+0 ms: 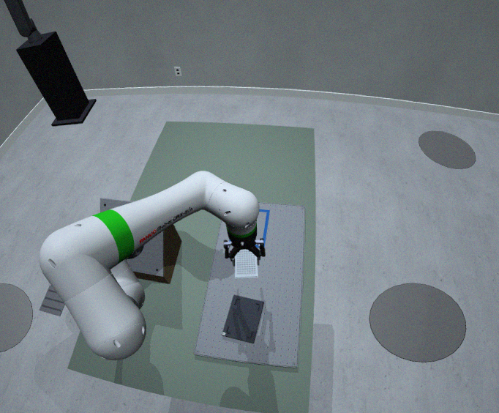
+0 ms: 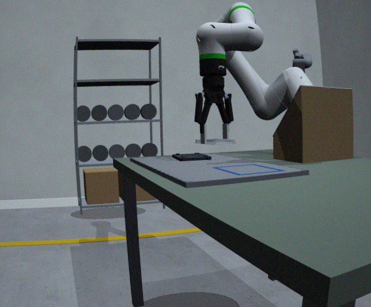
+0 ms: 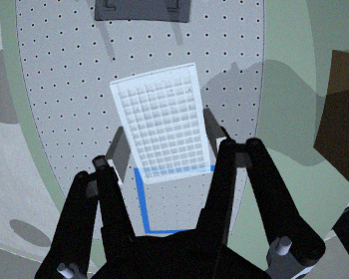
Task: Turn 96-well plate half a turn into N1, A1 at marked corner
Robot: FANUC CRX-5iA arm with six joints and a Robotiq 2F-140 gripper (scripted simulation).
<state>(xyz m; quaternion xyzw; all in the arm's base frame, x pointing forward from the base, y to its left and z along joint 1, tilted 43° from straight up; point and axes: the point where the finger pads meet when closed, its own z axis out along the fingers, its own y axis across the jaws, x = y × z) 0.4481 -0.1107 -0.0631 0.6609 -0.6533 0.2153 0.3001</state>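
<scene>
While the black two-finger gripper point(image 2: 213, 129) carries the white gridded 96-well plate point(image 1: 246, 264) clamped in its jaws above the surface — between the dark square nest point(image 1: 244, 318) ahead and the blue taped outline point(image 2: 248, 169) beneath them — the transfer step is in hand, and next likely comes setting it down inside the blue outline.

A: What sort of place?
B: Lab-style work cell. Green-topped bench point(image 2: 288, 218), grey perforated metal deck plate point(image 2: 199, 173), white six-joint arm with green bands point(image 2: 250, 78).
A: Anything else?
B: Bare concrete floor point(image 2: 32, 269) with yellow line point(image 2: 83, 240), grey metal shelf rack point(image 2: 75, 116), brown cardboard box point(image 2: 100, 185).
</scene>
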